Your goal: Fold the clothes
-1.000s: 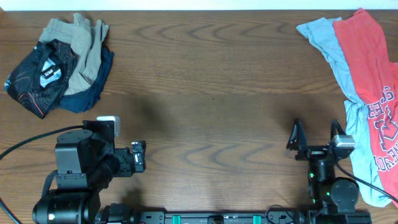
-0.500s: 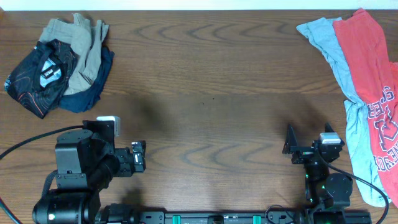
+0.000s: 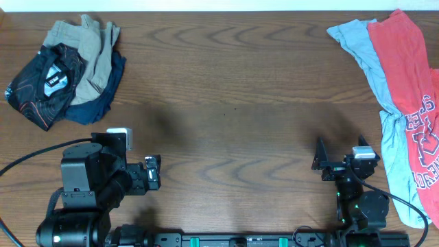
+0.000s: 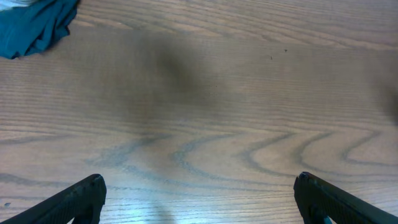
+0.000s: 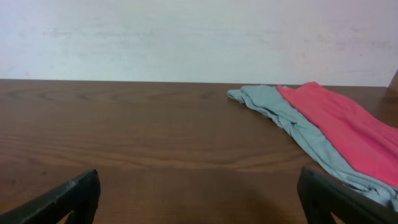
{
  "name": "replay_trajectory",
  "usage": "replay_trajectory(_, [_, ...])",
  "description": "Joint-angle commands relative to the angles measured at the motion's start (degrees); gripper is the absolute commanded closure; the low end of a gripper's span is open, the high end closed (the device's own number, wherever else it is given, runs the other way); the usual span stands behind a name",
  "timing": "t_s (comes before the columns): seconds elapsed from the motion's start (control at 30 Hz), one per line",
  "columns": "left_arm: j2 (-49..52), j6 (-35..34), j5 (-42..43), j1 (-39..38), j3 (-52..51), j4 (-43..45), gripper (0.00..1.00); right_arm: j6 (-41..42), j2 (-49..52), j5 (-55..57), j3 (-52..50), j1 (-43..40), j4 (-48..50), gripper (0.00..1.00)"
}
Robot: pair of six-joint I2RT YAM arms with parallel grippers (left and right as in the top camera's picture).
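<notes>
1. Your black jersey [image 3: 42, 81] lies bunched in the far-left corner of the surface [image 3: 233, 96]. It touches the khaki shorts [image 3: 96, 44] and lies partly over the navy garment [image 3: 104, 104]. Judging by that heap, no fold is made yet.
2. The left fingers [image 4: 78, 200] are spread wide with nothing between them, high over bare wood at the near edge. The jersey is on this arm's side but well apart from it, so this looks like a ready pose for a reach.
3. The right fingers [image 5: 71, 198] are equally wide and empty, pointing toward the far edge. The red T-shirt [image 3: 411, 82] and grey T-shirt [image 3: 360, 48] lie near that arm, but they are not your job.
4. The middle of the surface is bare wood, probably the best place to lay the jersey flat.
5. Expect the thin jersey to drag the shorts along, since the 2 touch; pinch it at an edge away from them.
</notes>
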Motion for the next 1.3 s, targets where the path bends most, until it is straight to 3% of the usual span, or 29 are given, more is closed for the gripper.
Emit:
replay_trajectory(0.0, [0.0, 0.7, -0.3, 0.2, -0.1, 0.2, 0.02, -0.8, -0.4, -0.5, 0.0, -0.1, -0.2, 0.01])
replay_trajectory(0.7, [-1.1, 0.8, -0.4, 0.1, -0.1, 0.0, 0.02, -0.8, -0.4, -0.5, 0.0, -0.1, -0.2, 0.01])
replay_trajectory(0.83, [-4.5, 0.8, -5.3, 0.1, -1.2, -0.6, 0.02, -0.8, -0.4, -0.5, 0.0, -0.1, -0.2, 0.01])
replay_trajectory(1.0, [-11.7, 1.4, -5.3, 0.1, -7.3, 1.8, 0.02, -0.8, -0.4, -0.5, 0.0, -0.1, -0.2, 0.02])
replay_trajectory(1.27, [-27.0, 1.5, -4.8, 0.1, -25.0, 16.5, 0.02, -0.8, -0.4, -0.5, 0.0, -0.1, -0.2, 0.01])
